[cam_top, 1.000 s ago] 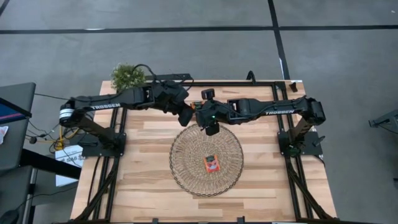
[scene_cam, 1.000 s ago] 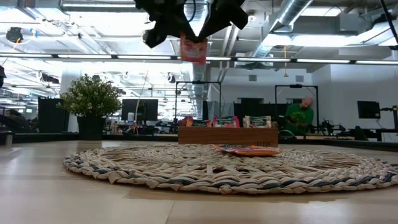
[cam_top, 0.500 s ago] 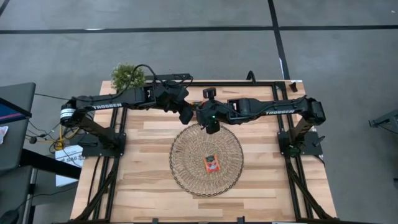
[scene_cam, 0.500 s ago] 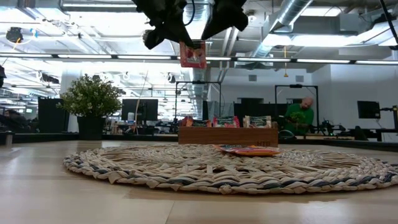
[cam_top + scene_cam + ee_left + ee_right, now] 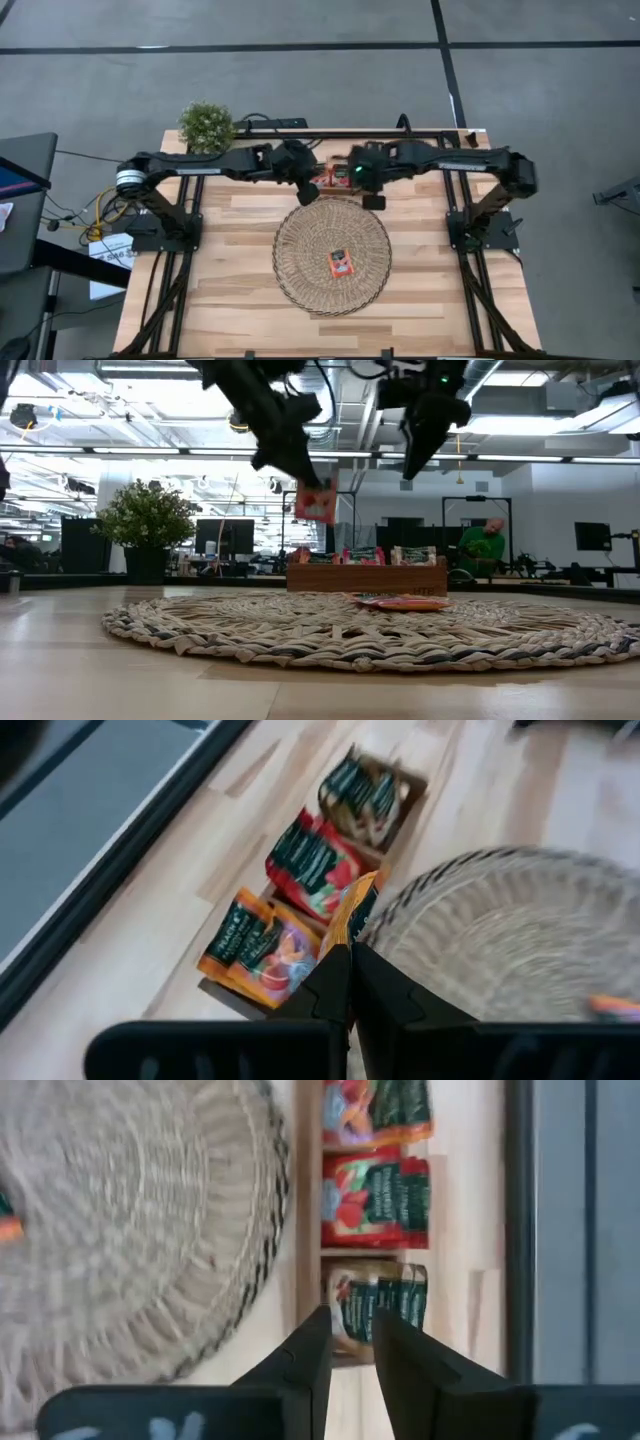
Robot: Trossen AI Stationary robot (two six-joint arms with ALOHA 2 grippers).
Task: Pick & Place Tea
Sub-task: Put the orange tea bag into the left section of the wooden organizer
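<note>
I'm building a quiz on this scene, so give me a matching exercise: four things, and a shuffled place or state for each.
Things:
1. left hand
2. right hand
3. sachet on the mat
4. wooden tray

Places or states:
A. lying flat on the round woven mat
B. shut on a held sachet, raised above the table
C. at the table's far edge, with sachets standing in its compartments
D. open and holding nothing

Pairs: 1-B, 2-D, 3-A, 4-C

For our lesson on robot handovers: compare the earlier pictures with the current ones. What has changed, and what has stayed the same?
The sachet passed from one gripper to the other: the left gripper now pinches it alone, while the right gripper has let go, its jaws parted, and drawn away to the right. The left lowered slightly. The sachet on the mat, the woven mat and the wooden tray stayed put.
</note>
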